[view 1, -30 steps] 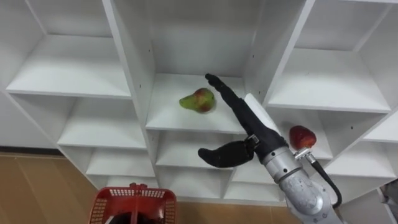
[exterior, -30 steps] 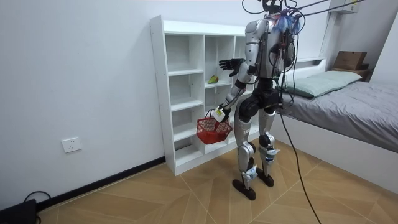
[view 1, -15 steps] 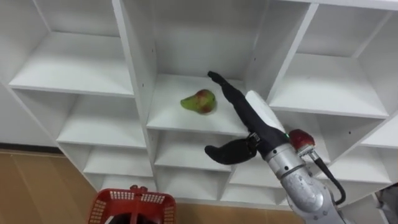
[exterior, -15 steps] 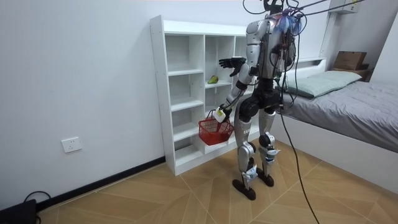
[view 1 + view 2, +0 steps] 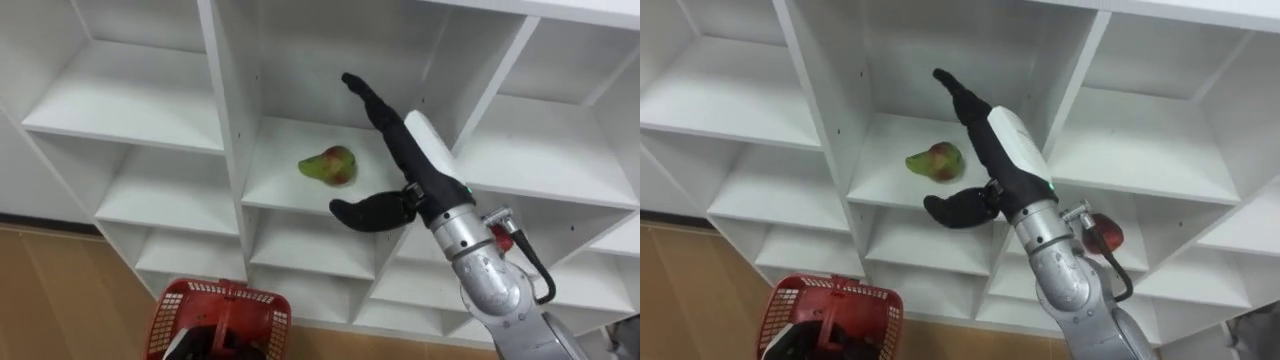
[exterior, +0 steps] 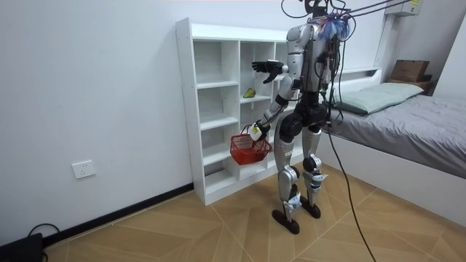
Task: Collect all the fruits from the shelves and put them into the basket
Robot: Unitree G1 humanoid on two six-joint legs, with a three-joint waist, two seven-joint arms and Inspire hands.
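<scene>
Hovering beside rounded pear (image 5: 330, 166): right hand (image 5: 405, 160) (fingers straight).

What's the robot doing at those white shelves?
It is picking fruit out of the closet. Its right hand is open and reaching into the middle compartment, close to a pear lying on the shelf, but it isn't holding the pear yet. A red basket hangs low from its left hand. A red fruit waits on a lower shelf to the right.
</scene>
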